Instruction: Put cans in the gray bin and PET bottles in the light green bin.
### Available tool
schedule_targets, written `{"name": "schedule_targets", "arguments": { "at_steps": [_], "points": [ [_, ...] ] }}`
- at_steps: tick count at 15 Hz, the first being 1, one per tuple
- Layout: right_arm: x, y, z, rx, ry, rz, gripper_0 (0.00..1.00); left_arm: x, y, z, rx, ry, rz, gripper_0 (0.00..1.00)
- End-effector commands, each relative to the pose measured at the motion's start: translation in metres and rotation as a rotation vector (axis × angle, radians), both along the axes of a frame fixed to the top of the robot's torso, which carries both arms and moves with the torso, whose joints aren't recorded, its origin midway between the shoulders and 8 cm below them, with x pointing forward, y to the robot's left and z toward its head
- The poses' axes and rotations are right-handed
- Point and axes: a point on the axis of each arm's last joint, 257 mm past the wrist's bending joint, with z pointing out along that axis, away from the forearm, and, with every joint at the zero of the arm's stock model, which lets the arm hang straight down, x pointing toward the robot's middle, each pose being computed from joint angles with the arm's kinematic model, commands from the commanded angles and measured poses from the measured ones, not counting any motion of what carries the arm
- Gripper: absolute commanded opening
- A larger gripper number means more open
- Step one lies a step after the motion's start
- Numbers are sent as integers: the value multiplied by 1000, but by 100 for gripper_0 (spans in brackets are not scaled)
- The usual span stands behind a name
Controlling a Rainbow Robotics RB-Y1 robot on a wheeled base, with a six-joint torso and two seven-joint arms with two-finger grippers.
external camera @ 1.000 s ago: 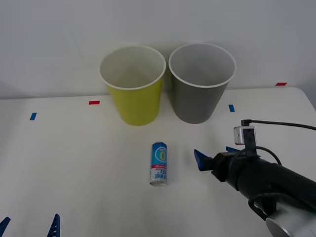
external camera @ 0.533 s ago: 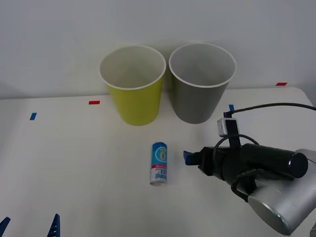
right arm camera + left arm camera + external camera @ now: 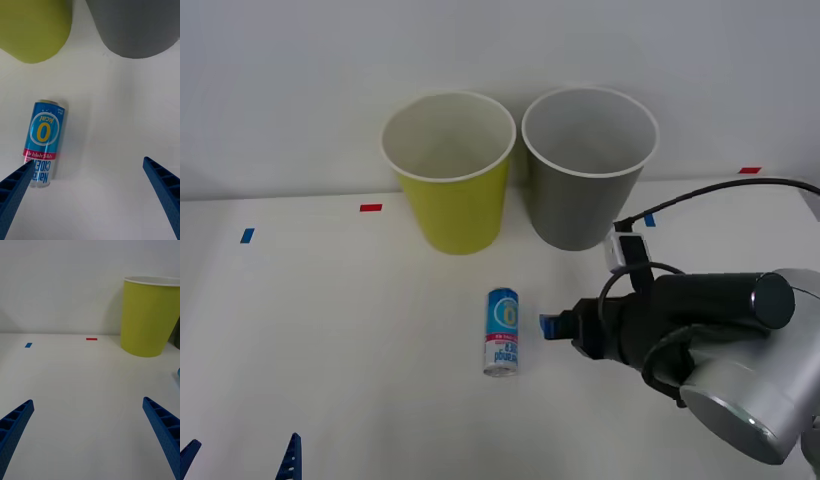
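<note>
On the white table (image 3: 330, 330), front view: slim drink can (image 3: 502, 331) lies on its side, blue top pointing toward the bins, well short of them. Light green bin (image 3: 449, 172) and gray bin (image 3: 588, 167) stand upright side by side behind the can, green one left of gray, both at the wall. Right gripper (image 3: 552, 325) hovers well above the table just right of the can, not touching it; its spread cannot be judged from this angle. Left gripper (image 3: 240, 458) parked at the near edge, far left of the can, fingers apart. Small red and blue tape marks on the table behind.

Right wrist view: right gripper (image 3: 88, 183) fingers spread wide, nothing between them; one fingertip overlaps the can (image 3: 42, 141) at its white end, without touching it. Both bins beyond the can.

Left wrist view: left gripper (image 3: 90, 416) spread, empty; light green bin (image 3: 150, 317) beyond.
</note>
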Motion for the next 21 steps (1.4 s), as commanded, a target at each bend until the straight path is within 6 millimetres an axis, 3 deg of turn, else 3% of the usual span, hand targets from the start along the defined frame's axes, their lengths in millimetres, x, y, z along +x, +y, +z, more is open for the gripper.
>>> {"name": "schedule_targets", "arguments": {
  "at_steps": [1, 6, 10, 21],
  "points": [
    [0, 3, 14, -5, 18, 7, 100, 0, 0, 0, 0, 0, 0, 100],
    [10, 21, 4, 75, 133, -7, 100, 0, 0, 0, 0, 0, 0, 100],
    [19, 49, 7, 128, 206, -40, 100, 0, 0, 0, 0, 0, 0, 100],
    [40, 64, -11, 17, 278, -46, 100, 0, 0, 0, 0, 0, 0, 100]
  ]
}}
